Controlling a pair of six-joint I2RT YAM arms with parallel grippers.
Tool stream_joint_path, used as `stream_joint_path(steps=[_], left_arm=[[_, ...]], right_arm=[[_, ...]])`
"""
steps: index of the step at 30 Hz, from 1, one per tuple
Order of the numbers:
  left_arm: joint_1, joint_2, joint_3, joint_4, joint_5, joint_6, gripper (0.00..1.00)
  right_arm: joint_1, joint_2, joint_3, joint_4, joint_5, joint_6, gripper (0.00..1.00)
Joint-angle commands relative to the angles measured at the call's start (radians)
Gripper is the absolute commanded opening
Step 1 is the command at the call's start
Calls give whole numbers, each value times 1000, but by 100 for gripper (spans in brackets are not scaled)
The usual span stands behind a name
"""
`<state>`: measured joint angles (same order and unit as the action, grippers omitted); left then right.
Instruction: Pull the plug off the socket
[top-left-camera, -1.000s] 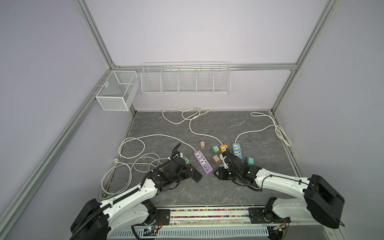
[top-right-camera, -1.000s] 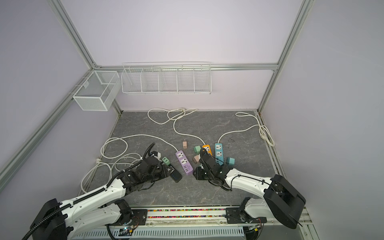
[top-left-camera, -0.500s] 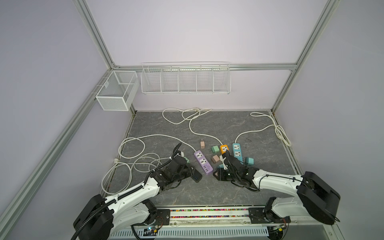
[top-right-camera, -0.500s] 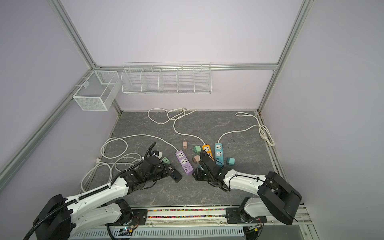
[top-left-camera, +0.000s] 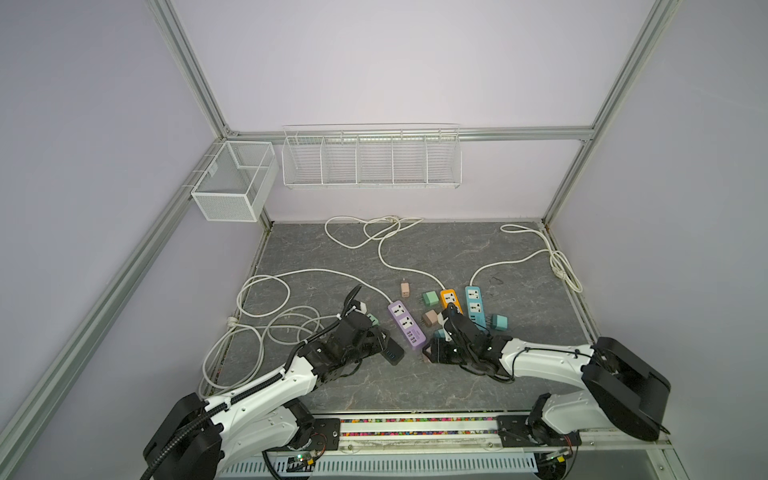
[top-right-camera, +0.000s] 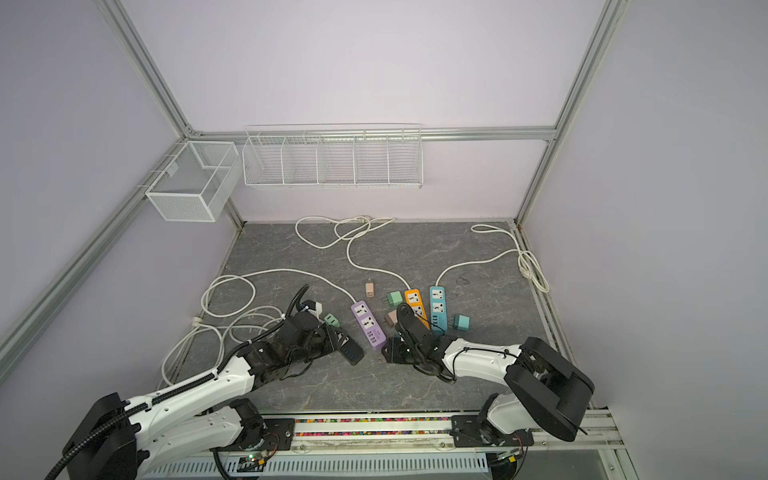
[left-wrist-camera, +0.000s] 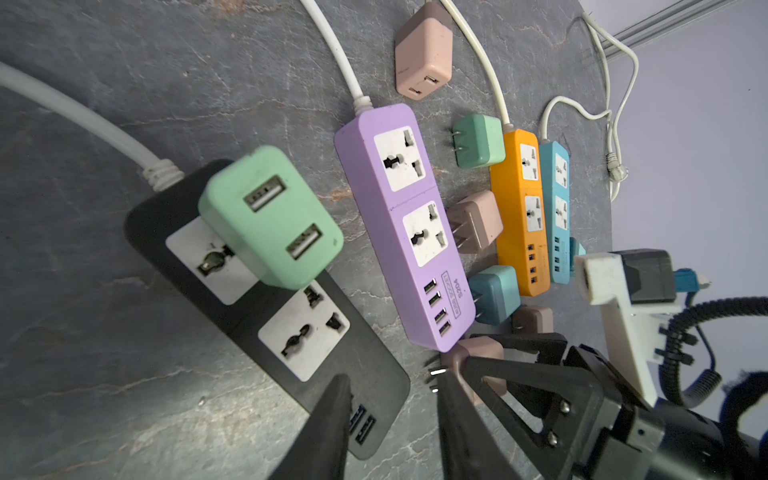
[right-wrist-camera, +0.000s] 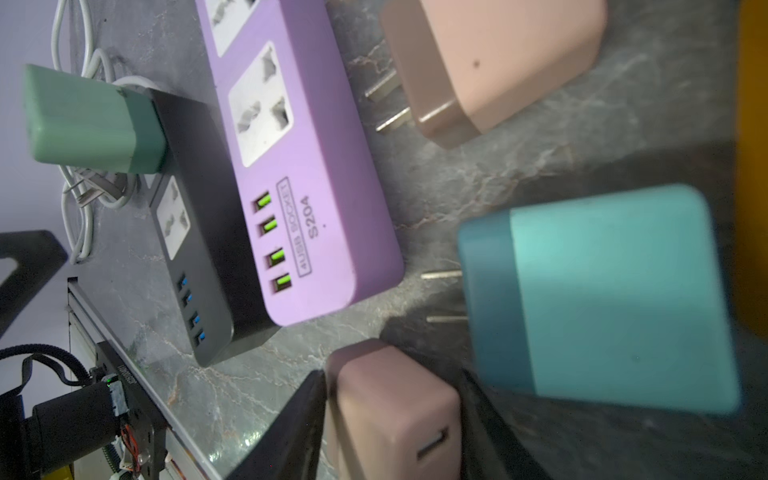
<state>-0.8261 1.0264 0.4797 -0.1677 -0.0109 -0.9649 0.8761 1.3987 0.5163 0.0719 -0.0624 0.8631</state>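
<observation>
In both top views the green plug (top-left-camera: 373, 320) is still sat in the black power strip (top-left-camera: 393, 356), round 7 o'clock on the surface (top-left-camera: 415, 257). The left tool (top-left-camera: 381, 341) is right over the strip's USB end, with the plug at its 11 o'clock. The right tool (top-right-camera: 388, 351) is low at 6 o'clock, off the near end of the purple strip (top-right-camera: 370, 328)

Left wrist: the green plug stands in the socket nearest the cable. The left tool's fingers (left-wrist-camera: 332, 415) are parted with the strip's USB corner between them, can't tell if they actually pinch it

Right wrist: a dusty pink plug (right-wrist-camera: 395, 415) sits between the right tool's fingers (right-wrist-camera: 291, 436), prongs free, a teal plug (right-wrist-camera: 602, 299) just beside it. Both fingers look flush against it, but I can't tell if it's clamped or let go
</observation>
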Motion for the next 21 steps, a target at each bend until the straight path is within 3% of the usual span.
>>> stream_joint_path(steps=[1, 14, 21], left_arm=[[-5, -15, -7, -28, -28, -6, 37], [-2, -135, -6, -126, -128, 25, 38], [61, -212, -22, -191, -127, 44, 40]], right_arm=[[8, -35, 10, -69, 35, -5, 57], [41, -117, 144, -288, 140, -161, 69], [123, -34, 323, -397, 226, -301, 72]])
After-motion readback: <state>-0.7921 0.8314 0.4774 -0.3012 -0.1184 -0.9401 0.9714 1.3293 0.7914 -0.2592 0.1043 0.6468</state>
